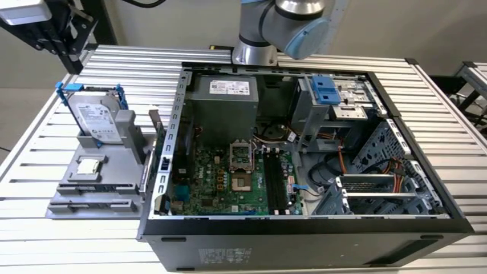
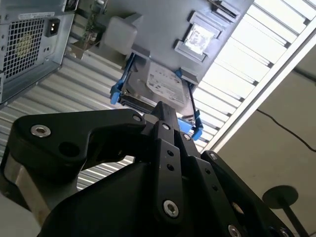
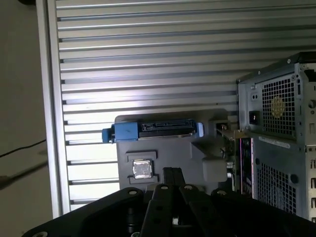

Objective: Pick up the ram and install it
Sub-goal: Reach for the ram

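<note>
Ram position: the ram [image 1: 156, 127] is lying in the long narrow slots at the front of the grey holder [image 1: 91, 191] and apart from the gripper.
Gripper: the gripper [image 3: 172, 172] is hanging over the holder, well above the parts. Its fingers are lying close together with nothing between them.
Progress: no part of the task is showing as done. The ram is sitting unpicked in the holder, and the long black slots [image 1: 278, 184] on the motherboard [image 1: 216, 180] are lying vacant. By my reading, both the pick and the install are remaining.
Ram make: a thin, flat, dark board, long and narrow, looking stiff and hard-edged.
Holder: a matt grey moulded block with stepped pockets. It is also carrying the hard drive [image 1: 99, 117], a boxy silver slab in a blue plastic frame, and the small square chip [image 1: 89, 166] with its bright metal face.
Case: dark sheet metal with perforated panels, lying on its side with the open face up. The green board and bundled wires are showing inside.
Table: the table [image 1: 45, 240] is made of ribbed aluminium slats that are catching glare.
</note>
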Controlling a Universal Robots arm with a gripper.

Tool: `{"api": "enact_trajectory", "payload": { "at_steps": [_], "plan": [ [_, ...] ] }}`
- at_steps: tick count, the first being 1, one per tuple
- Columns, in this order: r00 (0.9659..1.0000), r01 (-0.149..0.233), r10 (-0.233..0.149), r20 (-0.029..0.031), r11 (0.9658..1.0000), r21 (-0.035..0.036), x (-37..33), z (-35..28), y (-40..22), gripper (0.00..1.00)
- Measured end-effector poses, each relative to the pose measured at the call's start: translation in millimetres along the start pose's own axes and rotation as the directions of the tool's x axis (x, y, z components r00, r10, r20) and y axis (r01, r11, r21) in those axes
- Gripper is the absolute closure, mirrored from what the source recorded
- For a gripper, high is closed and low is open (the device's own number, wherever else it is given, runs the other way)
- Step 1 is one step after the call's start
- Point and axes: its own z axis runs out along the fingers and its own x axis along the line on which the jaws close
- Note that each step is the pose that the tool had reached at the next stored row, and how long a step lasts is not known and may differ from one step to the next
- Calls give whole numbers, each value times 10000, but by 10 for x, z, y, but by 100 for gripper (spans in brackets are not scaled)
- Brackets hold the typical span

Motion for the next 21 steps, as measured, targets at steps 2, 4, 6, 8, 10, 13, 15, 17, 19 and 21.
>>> {"api": "enact_trajectory", "payload": {
  "at_steps": [2,4,6,8,10,13,15,17,19,21],
  "plan": [
    [10000,0,0,0,10000,0,24,-1,-1,100],
    [10000,0,0,0,10000,0,50,-1,-2,100],
    [10000,0,0,0,10000,0,69,-1,-3,100],
    [10000,2,-2,0,10000,0,69,-1,-3,100],
    [10000,2,-2,0,10000,0,71,-1,-3,100],
    [10000,0,0,0,10000,0,73,-1,-7,100],
    [10000,1,-1,1,10000,-1,71,-2,-20,100],
    [10000,2,-2,0,10000,0,69,-3,-43,100],
    [10000,1,-1,0,10000,0,67,-5,-74,100],
    [10000,2,-2,-1,10000,0,65,-7,-105,100]
  ]
}}
